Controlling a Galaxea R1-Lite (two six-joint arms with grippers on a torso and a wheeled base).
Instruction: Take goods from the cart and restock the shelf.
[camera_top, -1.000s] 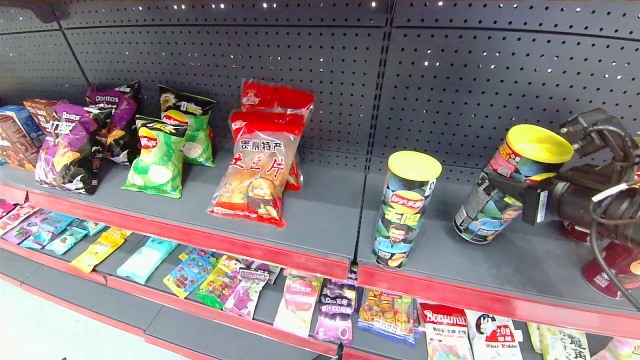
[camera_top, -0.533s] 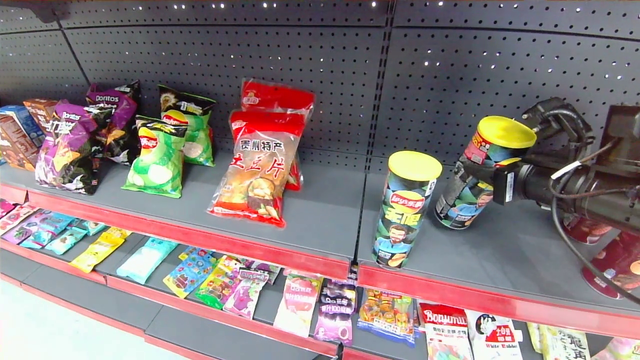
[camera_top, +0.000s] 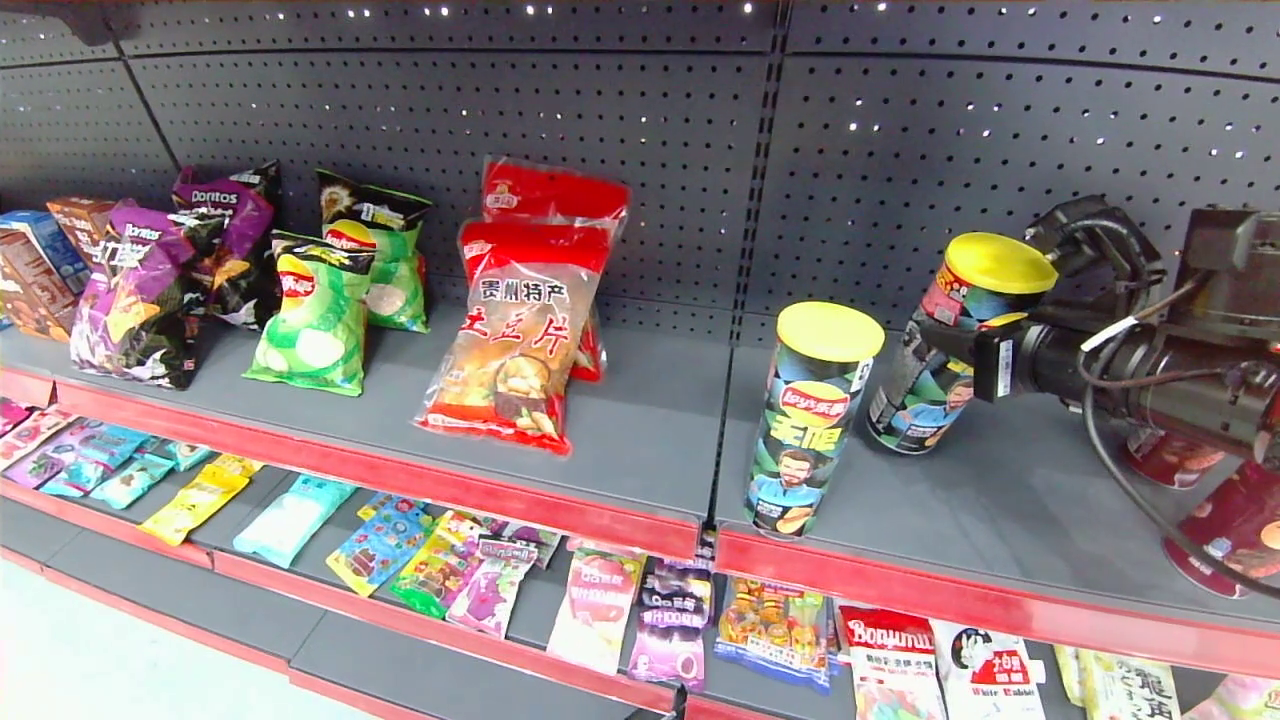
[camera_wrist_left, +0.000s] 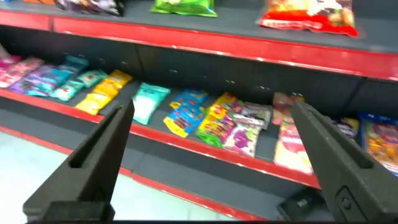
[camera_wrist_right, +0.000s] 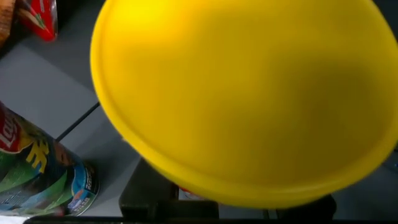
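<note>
My right gripper (camera_top: 975, 350) is clamped across the upper body of a tall cardboard crisp tube with a yellow plastic lid (camera_top: 920, 395). My landmark is the matching yellow-lidded tube standing upright at the front lip (camera_top: 812, 420) of the grey metal shelf deck (camera_top: 1000, 510). The held tube sits just behind that standing tube and to its right, apart from it. It is tilted so its lid leans away from the standing one. I cannot tell whether its base touches the deck yet.

I judge the tube light and stiff, with a glossy printed wall that could slide in my pads if I slacken. The thin wall would likely dent under a hard squeeze. It is tall and narrow, so it should tip easily when set down off-vertical. The best hold looks to be across the cylinder wall, below the lid (camera_wrist_right: 249, 93), never on the lid itself, which may pop off.

My left gripper (camera_wrist_left: 211, 165) hangs with jaws spread and nothing between them, lower than the standing tube, before the small bright candy packets (camera_wrist_left: 205, 118).
</note>
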